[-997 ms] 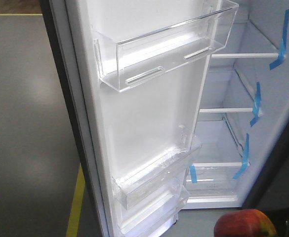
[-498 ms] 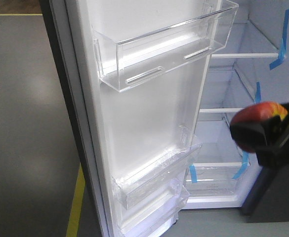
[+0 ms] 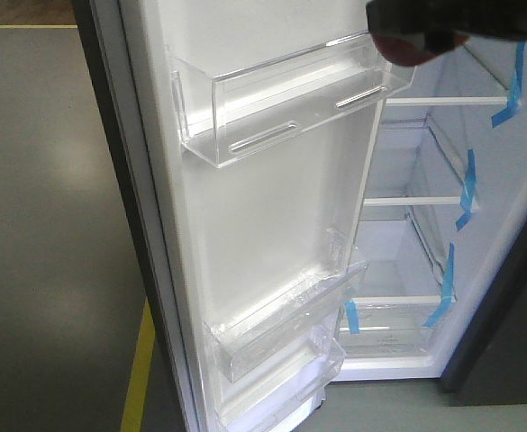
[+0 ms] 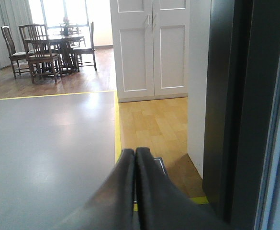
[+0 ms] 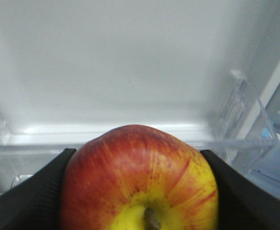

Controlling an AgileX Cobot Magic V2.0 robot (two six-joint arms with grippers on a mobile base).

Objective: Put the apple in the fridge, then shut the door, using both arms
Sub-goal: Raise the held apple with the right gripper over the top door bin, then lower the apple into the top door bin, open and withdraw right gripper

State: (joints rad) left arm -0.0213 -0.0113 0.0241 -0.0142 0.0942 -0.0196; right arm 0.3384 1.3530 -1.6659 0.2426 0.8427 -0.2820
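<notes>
The right gripper (image 3: 422, 25) is clamped on the apple (image 5: 140, 177), with its pads (image 5: 29, 196) bearing on both flanks and the stem facing the wrist camera. The apple hangs high, near the front rim of the upper clear bin (image 3: 290, 99) on the door (image 3: 272, 234), not yet resting anywhere in the fridge (image 3: 506, 207). Recommended: carry it past the rim, lower until it rests, then release, so it cannot roll. The left gripper (image 4: 135, 177) is closed and empty beside the door's dark outer edge.
</notes>
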